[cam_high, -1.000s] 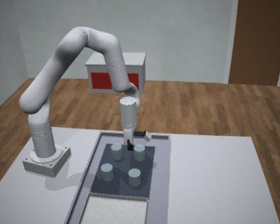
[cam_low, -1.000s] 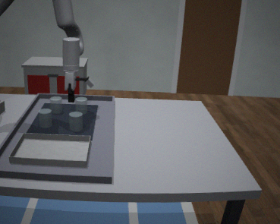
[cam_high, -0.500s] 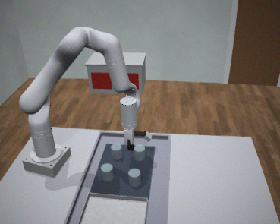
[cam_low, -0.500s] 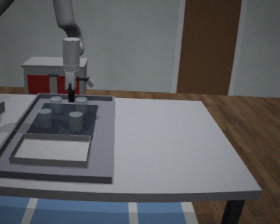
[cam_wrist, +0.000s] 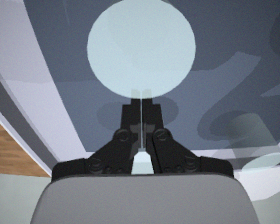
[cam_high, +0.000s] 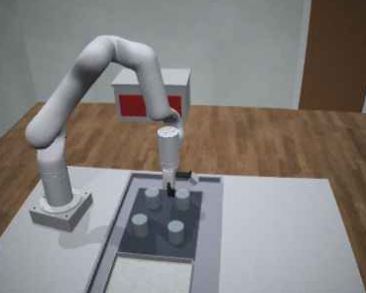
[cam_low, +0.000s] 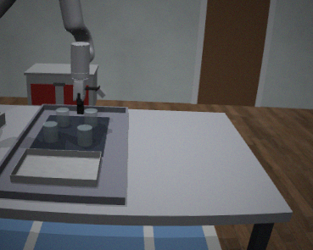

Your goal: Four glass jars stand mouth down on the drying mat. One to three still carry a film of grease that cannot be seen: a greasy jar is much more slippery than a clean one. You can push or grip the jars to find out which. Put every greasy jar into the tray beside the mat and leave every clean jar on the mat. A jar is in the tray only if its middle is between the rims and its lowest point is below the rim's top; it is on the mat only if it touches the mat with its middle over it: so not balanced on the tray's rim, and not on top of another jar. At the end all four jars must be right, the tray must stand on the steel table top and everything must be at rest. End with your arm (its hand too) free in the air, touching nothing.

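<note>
My gripper (cam_high: 171,195) (cam_low: 81,112) (cam_wrist: 141,102) is shut and empty, pointing down at the far side of the mat, between and slightly behind the two back jars. Four pale glass jars stand on the dark drying mat (cam_high: 158,245) (cam_low: 68,146) (cam_wrist: 65,30): back left jar (cam_high: 152,199) (cam_low: 63,118), back right jar (cam_high: 183,201) (cam_low: 91,117), front left jar (cam_high: 140,225) (cam_low: 51,132) and front right jar (cam_high: 176,232) (cam_low: 85,136). In the wrist view one jar's round end (cam_wrist: 141,47) lies at my fingertips; contact cannot be told. The tray (cam_high: 151,279) (cam_low: 57,166) holds no jar.
The grey steel top (cam_high: 210,227) (cam_low: 116,152) under mat and tray has raised dark rims along its edges. The tray's low walls lie just in front of the mat. The robot base (cam_high: 61,213) stands to the left. Another jar (cam_wrist: 250,131) shows at the wrist view's lower right.
</note>
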Tool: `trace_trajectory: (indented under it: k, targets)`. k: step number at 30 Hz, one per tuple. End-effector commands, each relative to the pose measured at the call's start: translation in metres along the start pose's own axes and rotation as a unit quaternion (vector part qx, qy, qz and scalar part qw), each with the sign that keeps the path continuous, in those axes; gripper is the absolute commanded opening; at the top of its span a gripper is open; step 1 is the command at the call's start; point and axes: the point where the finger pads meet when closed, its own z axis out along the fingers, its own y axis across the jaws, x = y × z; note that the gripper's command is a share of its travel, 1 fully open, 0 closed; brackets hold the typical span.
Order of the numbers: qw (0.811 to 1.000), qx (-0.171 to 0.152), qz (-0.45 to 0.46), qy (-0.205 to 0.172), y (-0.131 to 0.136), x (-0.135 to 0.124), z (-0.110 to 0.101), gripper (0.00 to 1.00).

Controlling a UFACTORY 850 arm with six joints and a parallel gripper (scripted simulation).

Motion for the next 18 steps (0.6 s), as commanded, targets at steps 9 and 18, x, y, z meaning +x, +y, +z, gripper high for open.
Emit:
trace_trajectory:
  k: [9,18]
  targets:
    - [1.0,0.0,0.0,0.001,-0.0002,0.0025,-0.0006,0.0]
    - [1.0,0.0,0.0,0.001,-0.0002,0.0034,-0.0006,0.0]
